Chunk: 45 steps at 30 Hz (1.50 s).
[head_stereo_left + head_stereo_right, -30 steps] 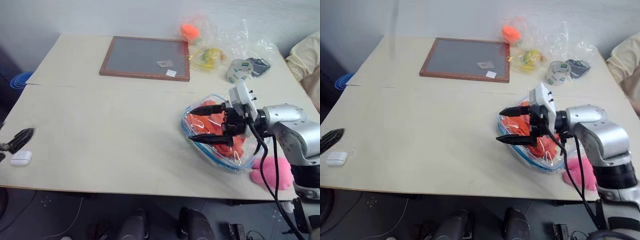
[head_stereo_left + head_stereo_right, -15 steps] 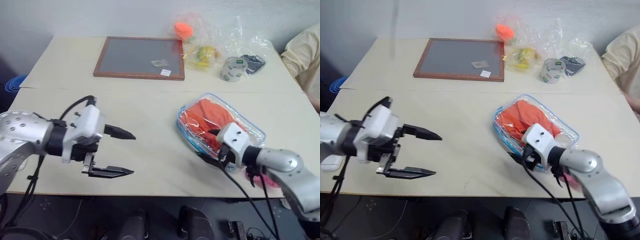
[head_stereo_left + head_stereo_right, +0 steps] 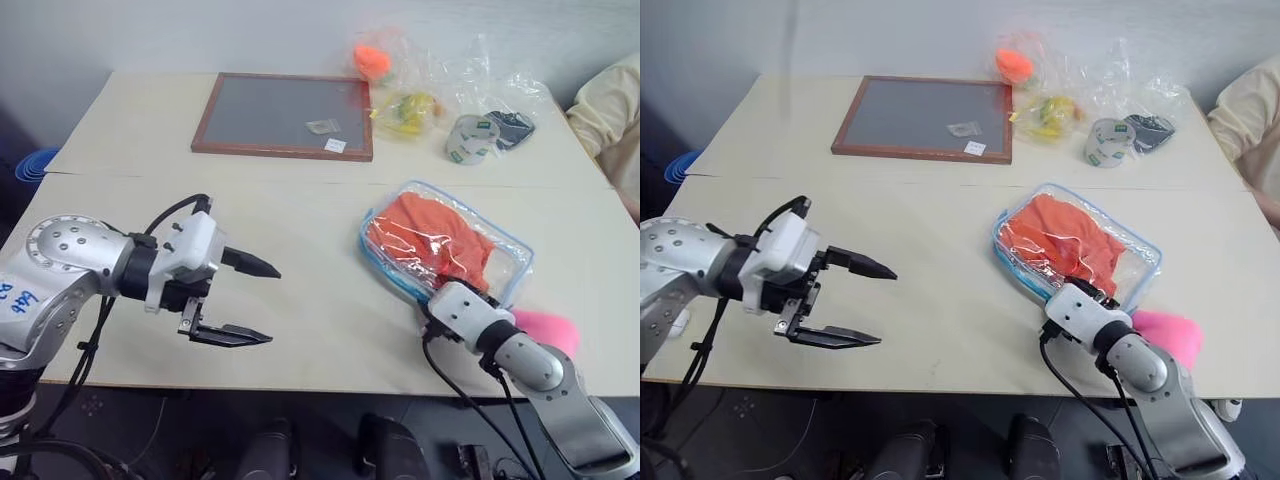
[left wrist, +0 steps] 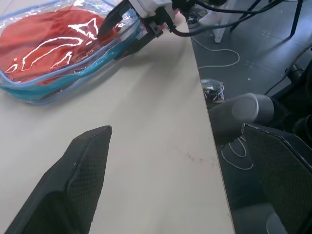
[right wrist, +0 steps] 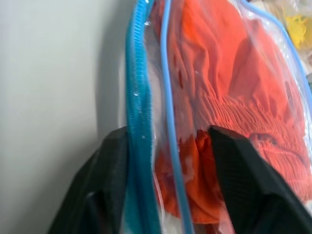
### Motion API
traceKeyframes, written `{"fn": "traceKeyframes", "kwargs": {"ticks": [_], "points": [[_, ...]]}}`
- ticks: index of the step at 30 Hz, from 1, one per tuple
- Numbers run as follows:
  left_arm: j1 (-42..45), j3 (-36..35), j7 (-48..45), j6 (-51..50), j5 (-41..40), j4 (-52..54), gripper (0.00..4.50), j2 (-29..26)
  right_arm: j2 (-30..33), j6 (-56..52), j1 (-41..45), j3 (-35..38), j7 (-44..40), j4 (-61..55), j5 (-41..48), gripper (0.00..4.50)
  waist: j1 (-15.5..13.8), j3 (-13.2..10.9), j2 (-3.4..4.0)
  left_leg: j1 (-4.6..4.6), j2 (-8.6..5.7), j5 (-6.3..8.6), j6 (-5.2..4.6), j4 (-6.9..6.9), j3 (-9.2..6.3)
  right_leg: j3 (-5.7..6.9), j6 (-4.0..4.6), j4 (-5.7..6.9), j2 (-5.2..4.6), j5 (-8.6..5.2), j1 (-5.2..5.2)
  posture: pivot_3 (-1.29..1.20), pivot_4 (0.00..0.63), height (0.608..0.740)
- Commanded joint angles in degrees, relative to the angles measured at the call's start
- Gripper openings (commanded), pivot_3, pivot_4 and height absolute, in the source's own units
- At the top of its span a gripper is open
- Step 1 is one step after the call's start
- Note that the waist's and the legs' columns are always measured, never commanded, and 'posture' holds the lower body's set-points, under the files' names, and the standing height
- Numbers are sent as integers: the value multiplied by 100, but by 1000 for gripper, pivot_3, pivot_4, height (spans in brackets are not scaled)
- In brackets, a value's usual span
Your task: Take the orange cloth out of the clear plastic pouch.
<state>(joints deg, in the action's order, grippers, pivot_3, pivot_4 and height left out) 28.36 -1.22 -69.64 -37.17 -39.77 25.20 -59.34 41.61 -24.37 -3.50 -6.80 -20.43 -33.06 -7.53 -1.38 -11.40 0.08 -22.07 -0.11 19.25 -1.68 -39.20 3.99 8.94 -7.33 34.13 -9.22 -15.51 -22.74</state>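
The clear plastic pouch [image 3: 505, 262] with light blue zipper trim [image 5: 136, 73] lies flat on the right half of the table. The orange cloth [image 3: 425, 235] is inside it, bunched in folds [image 5: 229, 73]. My right gripper [image 5: 168, 130] is low at the pouch's near corner, and its two black fingers are still apart, closing on the trimmed edge, one on each side. The left wrist view shows it [image 4: 119, 34] closing on that corner. My left gripper [image 3: 272, 306] hovers open over the bare front-left of the table, pointing toward the pouch and holding nothing.
A pink plush toy [image 3: 548, 328] lies just right of my right wrist at the table's front edge. At the back stand a framed grey board [image 3: 285, 112], wrinkly clear bags with an orange ball [image 3: 375, 60], and a tape roll [image 3: 470, 138]. A person's sleeve [image 3: 610, 110] is at the far right.
My left arm swung in from the table's left edge to the front-left, gripper open. My right gripper sank from above the pouch to its near corner and is closing on the edge.
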Motion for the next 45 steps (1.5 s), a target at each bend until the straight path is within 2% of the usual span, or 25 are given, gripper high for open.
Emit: {"fn": "traceKeyframes", "kwargs": {"ticks": [1,4,5,10,14,20,27,31,36,38,41,45], "points": [[34,-115,-26,55,54,43,4500,-51,-28,312,-8,71,-190,-52,-44,1197,1,0,0,0,0,0,0,0,0,0,0,0,0,0,0,0,150,740],[-73,-188,-16,58,75,98,4500,-89,69,578,48,51,-458,52,-51,192,6,0,0,0,0,0,0,0,-1,0,0,0,1,0,0,0,150,740],[-122,-227,-13,54,70,128,4500,-105,89,645,85,38,-563,97,-32,13,8,0,0,1,1,0,0,0,0,0,0,0,1,0,0,0,150,740],[-341,-474,46,-64,-72,328,4500,-174,285,1393,368,-96,-1668,411,513,13,11,0,0,1,9,0,-1,0,-2,0,0,0,1,0,0,0,150,740],[-514,-662,103,-142,-121,461,4500,-238,287,2567,1259,-378,-2398,1292,584,13,59,-1,-1,8,9,-1,-2,-1,1,-2,0,1,1,0,5,0,150,740],[-799,-1014,222,-353,-297,731,4500,-353,-269,3824,2718,-1119,-3135,2946,455,13,152,-1,-2,10,17,-2,-1,-2,-7,4,3,3,1,-1,9,0,150,740],[-1059,-1353,430,-573,-465,985,4500,-423,-563,4214,3160,-1438,-3769,3627,497,13,146,0,-2,9,22,-2,-1,-7,-11,4,2,3,0,-1,14,0,150,740],[-1164,-1482,459,-614,-523,1028,4500,-476,-698,3487,3122,-1275,-3763,3399,653,1009,148,0,-2,10,25,-2,0,-7,-12,5,3,6,1,-1,13,0,150,740],[-1212,-1474,505,-640,-572,1075,4500,-491,-560,2685,2824,-1018,-3860,2625,1006,2745,127,0,-2,9,24,-1,0,-7,-13,4,3,6,0,-1,13,0,150,740],[-1205,-1436,511,-632,-585,1069,4500,-487,-425,2166,2720,-778,-3916,2160,1327,3346,121,-1,-2,9,23,-1,0,-8,-13,3,3,6,0,-1,13,0,150,740],[-1131,-1318,520,-592,-573,1060,4500,-450,79,771,2662,48,-4130,1391,2415,4405,107,-2,1,8,22,-1,-1,-8,-13,3,3,6,-1,-1,13,0,150,740],[-974,-1232,539,-543,-552,958,4500,-411,1267,-307,2573,1279,-4787,1782,3327,4467,18,-2,1,7,19,1,-4,-12,-11,2,4,6,-4,0,14,0,150,740]]}}
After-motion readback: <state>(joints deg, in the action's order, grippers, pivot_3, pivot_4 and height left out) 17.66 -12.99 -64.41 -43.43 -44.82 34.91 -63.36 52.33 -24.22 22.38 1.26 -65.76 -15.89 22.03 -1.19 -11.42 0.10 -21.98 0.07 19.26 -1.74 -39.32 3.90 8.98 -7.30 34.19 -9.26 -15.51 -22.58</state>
